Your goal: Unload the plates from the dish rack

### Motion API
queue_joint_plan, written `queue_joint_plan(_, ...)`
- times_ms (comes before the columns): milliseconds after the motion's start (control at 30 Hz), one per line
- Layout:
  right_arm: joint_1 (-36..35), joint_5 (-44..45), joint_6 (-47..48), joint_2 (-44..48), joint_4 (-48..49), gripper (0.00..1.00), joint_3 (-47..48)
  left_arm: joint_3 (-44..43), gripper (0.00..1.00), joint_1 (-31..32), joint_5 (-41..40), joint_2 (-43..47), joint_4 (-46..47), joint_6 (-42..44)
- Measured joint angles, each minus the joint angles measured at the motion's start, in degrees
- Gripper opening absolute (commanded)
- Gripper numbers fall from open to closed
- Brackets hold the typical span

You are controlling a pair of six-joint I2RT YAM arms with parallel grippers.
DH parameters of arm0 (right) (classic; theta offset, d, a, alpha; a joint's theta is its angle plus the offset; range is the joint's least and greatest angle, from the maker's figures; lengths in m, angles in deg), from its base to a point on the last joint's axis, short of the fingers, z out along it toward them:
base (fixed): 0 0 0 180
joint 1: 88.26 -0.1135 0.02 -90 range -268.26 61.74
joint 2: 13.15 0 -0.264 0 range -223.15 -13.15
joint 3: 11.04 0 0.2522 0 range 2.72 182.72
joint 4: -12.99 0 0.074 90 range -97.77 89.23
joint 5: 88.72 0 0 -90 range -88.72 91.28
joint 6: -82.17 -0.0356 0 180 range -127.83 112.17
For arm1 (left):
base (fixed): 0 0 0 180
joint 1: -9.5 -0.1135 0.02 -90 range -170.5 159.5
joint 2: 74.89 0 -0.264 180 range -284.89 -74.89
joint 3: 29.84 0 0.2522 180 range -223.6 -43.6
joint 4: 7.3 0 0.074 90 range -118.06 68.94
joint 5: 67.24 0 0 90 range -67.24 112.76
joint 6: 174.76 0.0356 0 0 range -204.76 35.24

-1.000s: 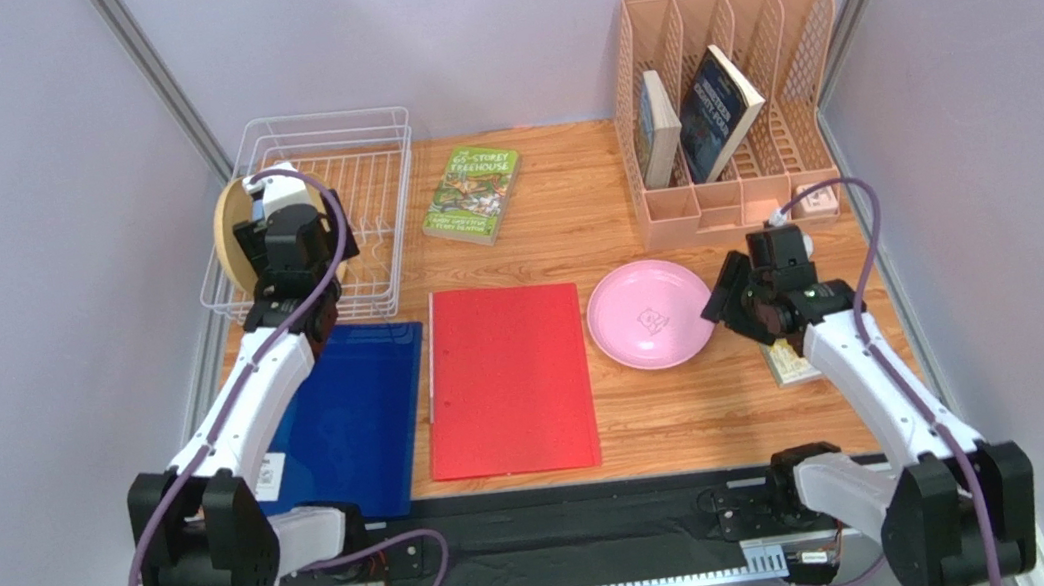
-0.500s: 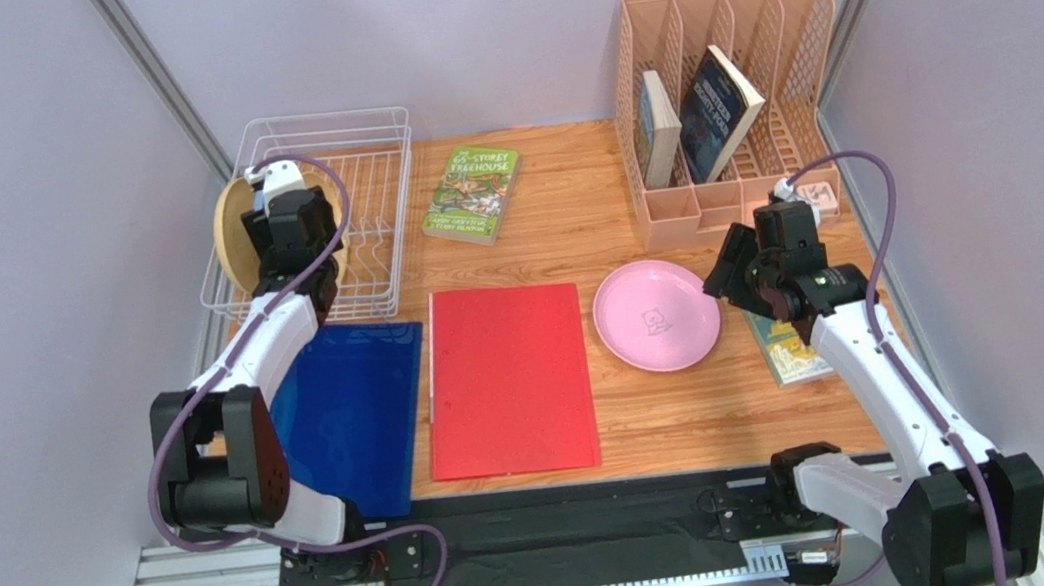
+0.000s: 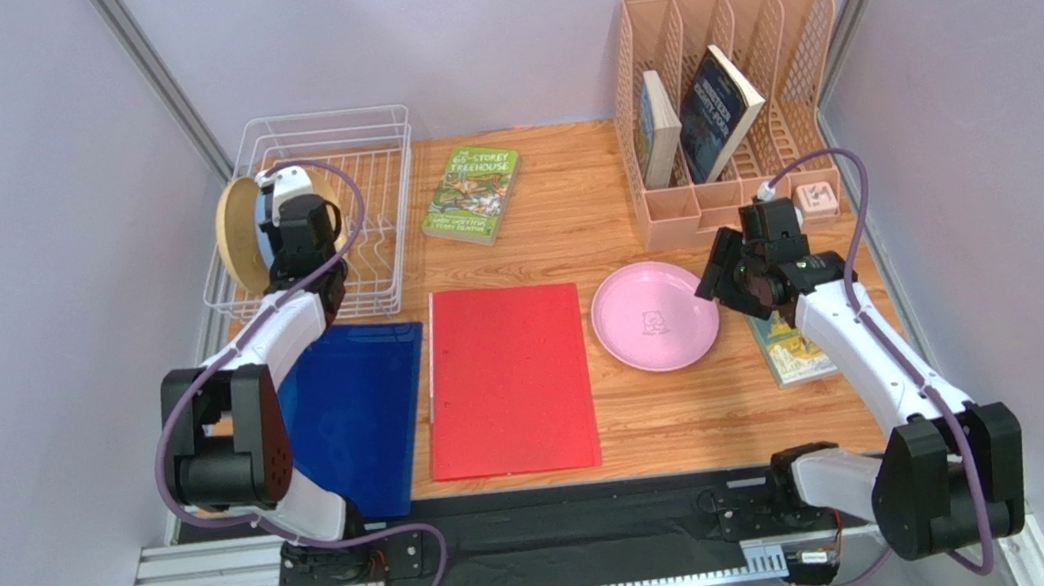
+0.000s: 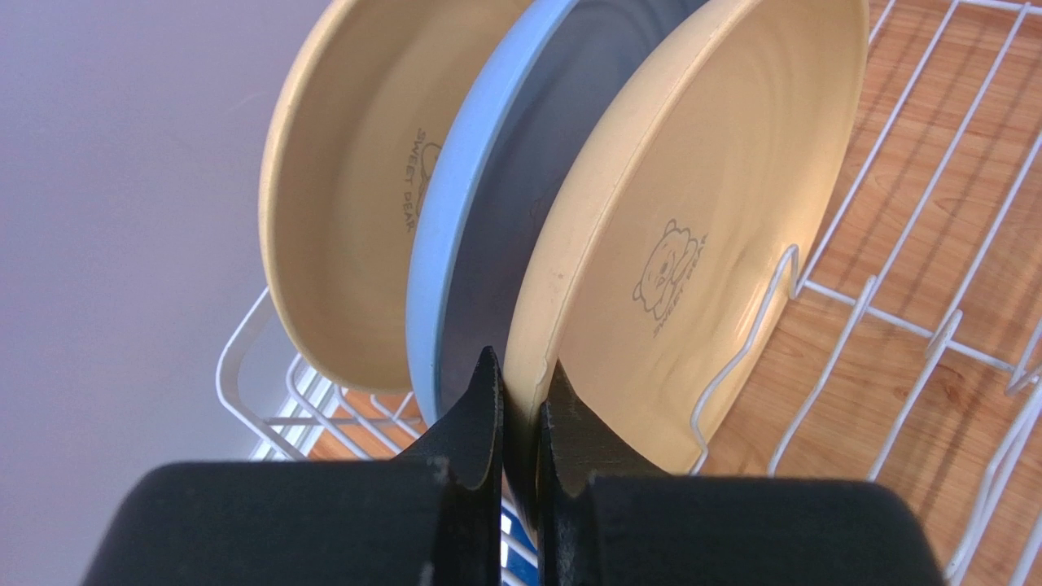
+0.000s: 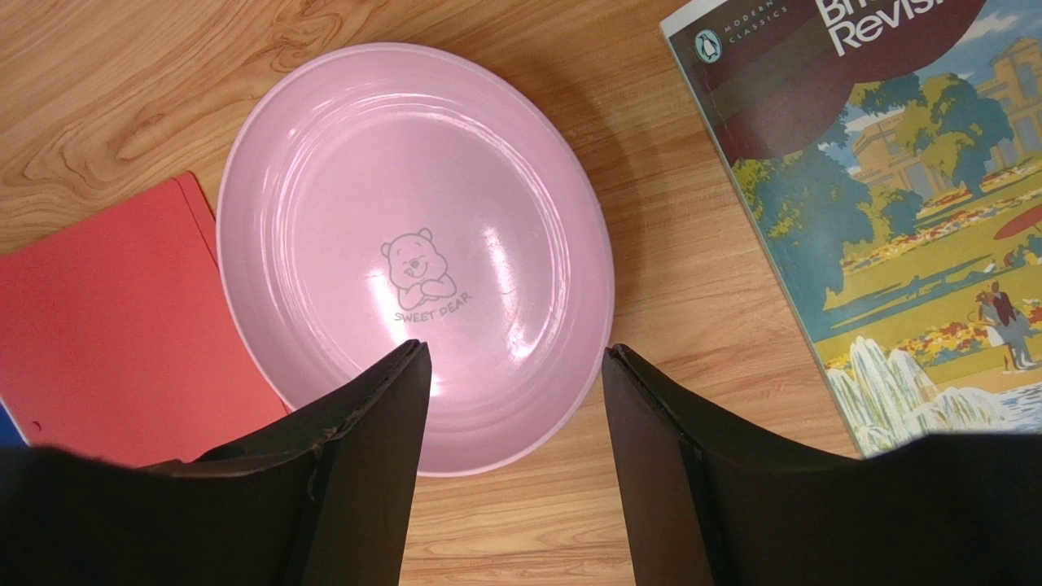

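Tan plate (image 4: 685, 244) in the rack (image 3: 367, 162) is pinched by the left gripper (image 4: 520, 366), so a crooked pull could knock the blue plate (image 4: 483, 232) beside it; the right gripper (image 5: 514, 354) hangs wide over the pink plate (image 5: 416, 244) outside the rack.

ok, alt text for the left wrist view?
The left gripper is shut on the lower rim of the front cream plate, which stands on edge in the white wire dish rack. Behind it stand a blue plate and the rear cream plate, also on edge; the wood tabletop shows through the wires.
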Motion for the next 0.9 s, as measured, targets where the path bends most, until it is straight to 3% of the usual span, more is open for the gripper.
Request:
queue_joint_plan(333,0.0,-0.4,0.3,-0.9,0.7,0.59,-0.4,0.4,0.0,8.8,-16.2,-1.6,12.5,12.0)
queue_joint_plan(567,0.0,-0.5,0.9,-0.6,0.6,0.59,-0.4,0.7,0.0,12.1,-22.7,-0.3,16.4,16.9)
queue_joint_plan(767,-0.2,-3.2,1.4,2.6,0.5,0.6,-0.4,1.2,0.0,12.8,-21.9,10.8,9.4,13.6)
queue_joint_plan(900,-0.7,-7.8,2.4,6.1,1.7,0.7,-0.4,0.3,0.0,13.0,-15.7,19.3,-2.4,4.9)
